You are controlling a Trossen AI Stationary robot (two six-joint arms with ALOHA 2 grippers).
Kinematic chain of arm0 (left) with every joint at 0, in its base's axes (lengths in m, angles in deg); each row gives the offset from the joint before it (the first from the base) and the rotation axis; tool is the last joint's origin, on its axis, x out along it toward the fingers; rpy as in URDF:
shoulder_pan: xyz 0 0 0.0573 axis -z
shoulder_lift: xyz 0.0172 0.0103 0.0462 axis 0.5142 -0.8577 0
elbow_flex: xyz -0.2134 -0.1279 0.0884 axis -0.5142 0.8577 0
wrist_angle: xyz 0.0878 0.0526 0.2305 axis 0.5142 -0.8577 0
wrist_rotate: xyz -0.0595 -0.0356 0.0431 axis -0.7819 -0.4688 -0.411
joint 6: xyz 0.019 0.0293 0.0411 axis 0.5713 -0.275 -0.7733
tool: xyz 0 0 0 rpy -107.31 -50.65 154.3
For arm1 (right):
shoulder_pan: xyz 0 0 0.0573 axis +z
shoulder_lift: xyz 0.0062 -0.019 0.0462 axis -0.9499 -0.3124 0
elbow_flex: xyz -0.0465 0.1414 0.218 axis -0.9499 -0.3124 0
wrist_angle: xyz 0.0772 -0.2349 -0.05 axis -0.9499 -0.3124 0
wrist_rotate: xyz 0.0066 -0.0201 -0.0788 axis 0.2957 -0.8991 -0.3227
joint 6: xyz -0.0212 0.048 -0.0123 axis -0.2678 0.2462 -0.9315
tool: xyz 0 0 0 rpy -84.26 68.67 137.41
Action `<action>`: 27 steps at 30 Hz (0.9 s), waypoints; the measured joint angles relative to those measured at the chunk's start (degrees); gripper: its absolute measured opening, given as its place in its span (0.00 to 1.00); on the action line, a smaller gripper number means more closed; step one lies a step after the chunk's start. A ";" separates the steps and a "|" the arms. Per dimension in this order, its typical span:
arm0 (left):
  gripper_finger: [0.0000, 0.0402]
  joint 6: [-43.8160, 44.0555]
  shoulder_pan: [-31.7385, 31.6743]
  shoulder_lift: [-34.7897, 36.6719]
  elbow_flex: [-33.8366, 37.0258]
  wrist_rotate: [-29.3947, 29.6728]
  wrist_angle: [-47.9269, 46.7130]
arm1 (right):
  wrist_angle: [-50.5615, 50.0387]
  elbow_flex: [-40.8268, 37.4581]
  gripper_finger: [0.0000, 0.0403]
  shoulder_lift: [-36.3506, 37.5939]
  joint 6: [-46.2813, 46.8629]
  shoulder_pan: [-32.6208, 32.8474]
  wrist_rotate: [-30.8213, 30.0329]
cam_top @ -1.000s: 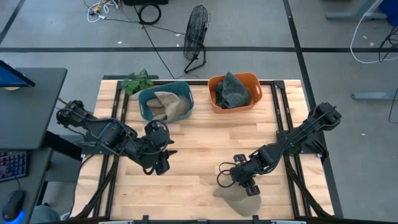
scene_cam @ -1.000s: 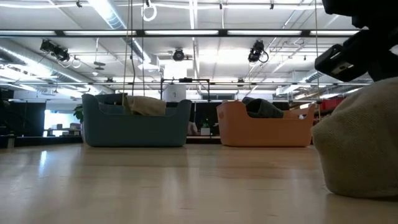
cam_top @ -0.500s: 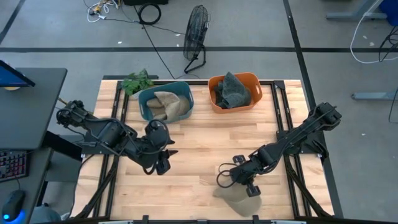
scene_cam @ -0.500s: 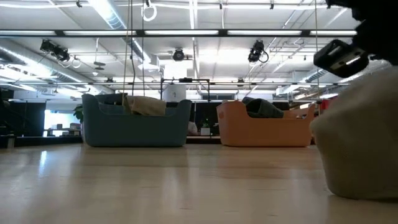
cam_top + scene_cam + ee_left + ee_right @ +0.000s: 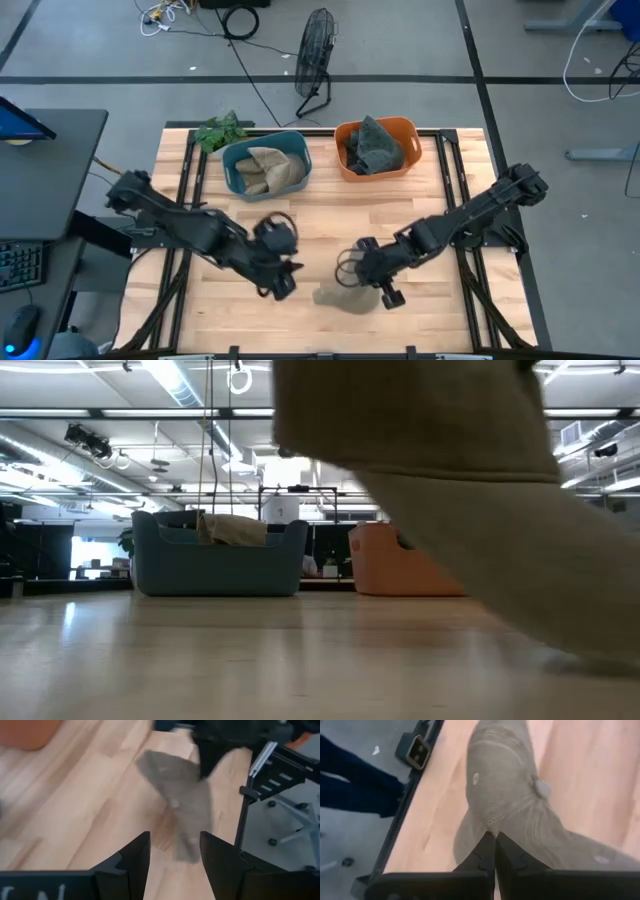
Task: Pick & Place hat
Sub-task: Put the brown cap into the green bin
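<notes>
Wooden worktop (image 5: 320, 235) shows the tan hat (image 5: 338, 296) near its front edge, blocking the low view; right gripper (image 5: 366, 277) pinches it, left gripper (image 5: 283, 278) gapes empty beside. No writing is legible.

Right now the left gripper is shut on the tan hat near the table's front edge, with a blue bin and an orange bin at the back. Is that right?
Not quite: the right gripper is the one shut on the tan hat, as the right wrist view shows. The left gripper is open, facing the hat. The blue bin and orange bin do sit at the back.
</notes>
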 joint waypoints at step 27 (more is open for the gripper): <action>0.44 -19.15 -9.43 -15.77 -0.02 -7.31 14.07 | 4.45 -0.17 0.00 -0.07 -6.47 -9.26 -1.63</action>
